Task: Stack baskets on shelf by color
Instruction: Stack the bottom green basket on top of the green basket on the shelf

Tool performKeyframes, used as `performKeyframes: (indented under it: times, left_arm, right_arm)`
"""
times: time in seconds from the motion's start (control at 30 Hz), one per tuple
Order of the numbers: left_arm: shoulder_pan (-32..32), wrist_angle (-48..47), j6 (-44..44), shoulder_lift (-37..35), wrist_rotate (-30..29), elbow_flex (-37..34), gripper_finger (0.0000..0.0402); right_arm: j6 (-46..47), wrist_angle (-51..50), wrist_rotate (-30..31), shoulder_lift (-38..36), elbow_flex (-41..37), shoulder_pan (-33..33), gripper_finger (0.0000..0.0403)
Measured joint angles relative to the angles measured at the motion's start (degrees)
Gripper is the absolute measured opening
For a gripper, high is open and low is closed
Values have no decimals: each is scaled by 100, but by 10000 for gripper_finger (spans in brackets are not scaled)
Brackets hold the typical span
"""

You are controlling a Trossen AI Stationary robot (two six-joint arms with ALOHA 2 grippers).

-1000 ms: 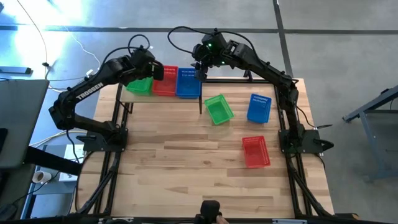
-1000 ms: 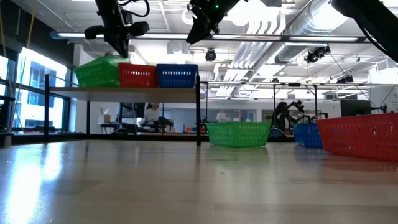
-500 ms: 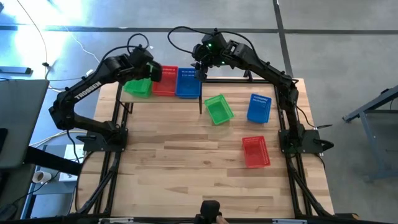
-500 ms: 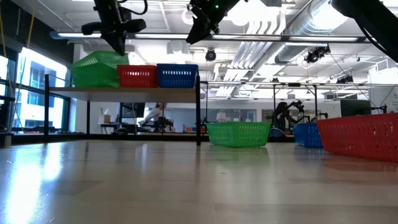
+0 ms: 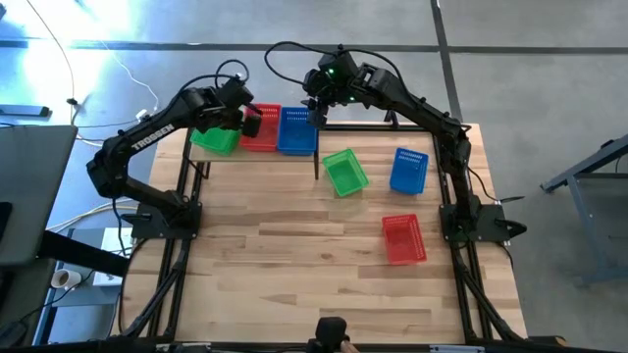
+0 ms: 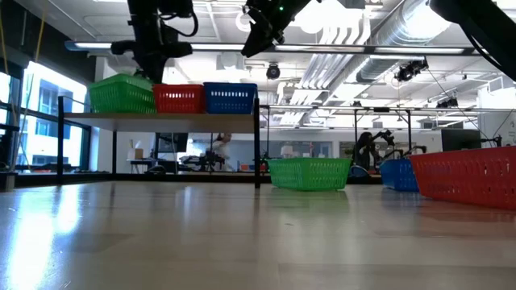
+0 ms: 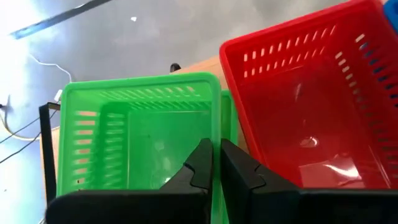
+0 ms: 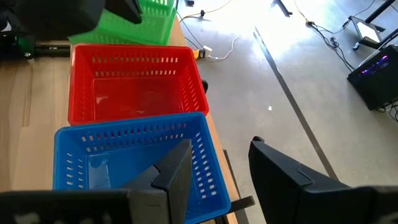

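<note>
Up at the top of the high view, the shelf (image 5: 257, 152) carries three baskets in a row: a green basket (image 5: 216, 138) at the left end, a red basket (image 5: 261, 129) in the middle and a blue basket (image 5: 295, 131) at the right end, side by side.

The left gripper (image 7: 215, 163) sits over the green basket on the shelf, its fingers (image 7: 200, 167) pressed together with only a thin slit between them (the basket's rim is pinched there), astride that basket's wall on the side next to the red one. In the low view this gripper (image 6: 150, 60) shows at the upper left, right at the green basket's rim.

The right gripper (image 8: 217, 171) hovers above the blue basket's far edge, its fingers (image 8: 176, 168) partly open and holding nothing.

Down on the table (image 5: 294, 265), three more baskets lie loose: a second green basket (image 5: 344, 172) just right of the shelf, a second blue basket (image 5: 408, 170) further right, and a second red basket (image 5: 403, 238) toward the lower right, apart from one another.
</note>
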Motion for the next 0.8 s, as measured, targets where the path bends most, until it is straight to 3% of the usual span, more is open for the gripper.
performKeyframes:
  times: [0.2, 0.6, 0.8]
  left_arm:
    - [0, 20, -36, 109, 1, 0, 23]
    - [0, 28, -4, 98, 132, -1, 115]
    - [0, -18, 102, -134, 122, 102, 127]
  right_arm:
    - [0, -36, 0, 0, 0, 0, 146]
    - [0, -40, 0, 0, 0, 0, 146]
    - [0, -40, 0, 0, 0, 0, 146]
